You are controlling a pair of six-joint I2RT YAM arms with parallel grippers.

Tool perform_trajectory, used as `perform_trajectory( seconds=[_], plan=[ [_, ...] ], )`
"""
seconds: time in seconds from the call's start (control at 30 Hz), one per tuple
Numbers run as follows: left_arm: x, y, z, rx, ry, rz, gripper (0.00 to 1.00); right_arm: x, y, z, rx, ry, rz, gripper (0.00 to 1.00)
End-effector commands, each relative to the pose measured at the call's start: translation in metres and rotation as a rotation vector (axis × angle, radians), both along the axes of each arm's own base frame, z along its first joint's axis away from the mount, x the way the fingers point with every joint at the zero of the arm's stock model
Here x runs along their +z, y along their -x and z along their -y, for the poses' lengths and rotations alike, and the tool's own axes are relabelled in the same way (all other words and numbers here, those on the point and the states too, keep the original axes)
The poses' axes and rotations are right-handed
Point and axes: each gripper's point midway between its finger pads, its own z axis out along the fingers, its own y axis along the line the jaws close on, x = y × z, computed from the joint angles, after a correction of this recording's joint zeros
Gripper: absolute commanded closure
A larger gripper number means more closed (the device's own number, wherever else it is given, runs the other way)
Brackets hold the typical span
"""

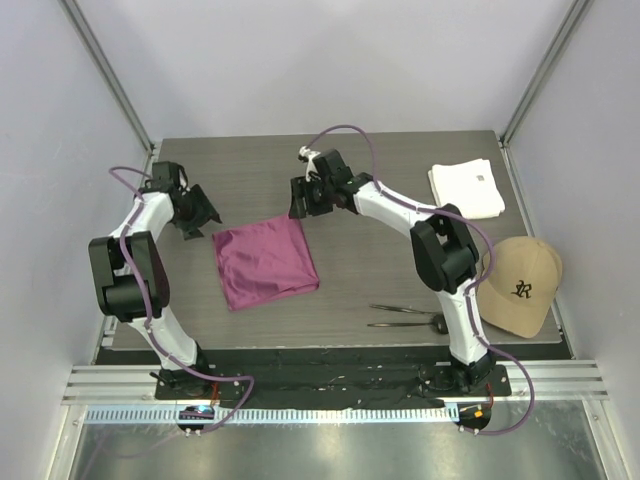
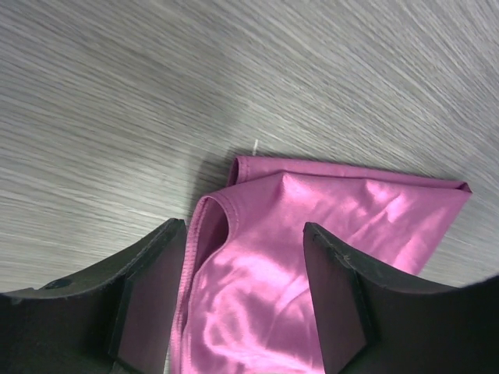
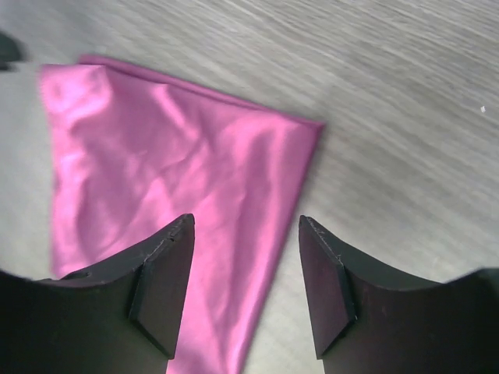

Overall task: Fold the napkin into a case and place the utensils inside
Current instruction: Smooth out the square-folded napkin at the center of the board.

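The magenta-purple napkin (image 1: 265,260) lies folded on the dark wood table, roughly square. My left gripper (image 1: 203,218) is open just left of its far left corner; in the left wrist view the cloth (image 2: 312,257) shows between the open fingers, layered edges at the corner. My right gripper (image 1: 300,203) is open above the napkin's far right corner; the right wrist view shows the cloth (image 3: 156,171) under the spread fingers, its right edge running between them. The two dark utensils (image 1: 405,316) lie near the front right, by the right arm's base. Neither gripper holds anything.
A folded white cloth (image 1: 467,189) lies at the back right. A tan cap (image 1: 520,285) sits at the right edge. The table (image 1: 400,270) is walled by a white enclosure on three sides.
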Motion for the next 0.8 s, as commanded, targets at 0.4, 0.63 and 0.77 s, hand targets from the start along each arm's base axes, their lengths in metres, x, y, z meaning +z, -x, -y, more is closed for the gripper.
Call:
perform_trajectory(
  seconds=[0.4,0.63,0.77],
  plan=[
    [-0.018,0.008,0.004,-0.273,-0.032,-0.044,0.42,-0.021,0.011,0.005,0.077,0.053,-0.037,0.38],
    [-0.013,0.009,-0.004,-0.204,-0.065,-0.056,0.41,-0.042,0.052,0.025,0.071,0.072,-0.146,0.41],
    [0.013,0.021,-0.005,-0.096,-0.088,0.037,0.4,-0.033,0.073,0.04,0.031,0.135,-0.097,0.5]
  ],
)
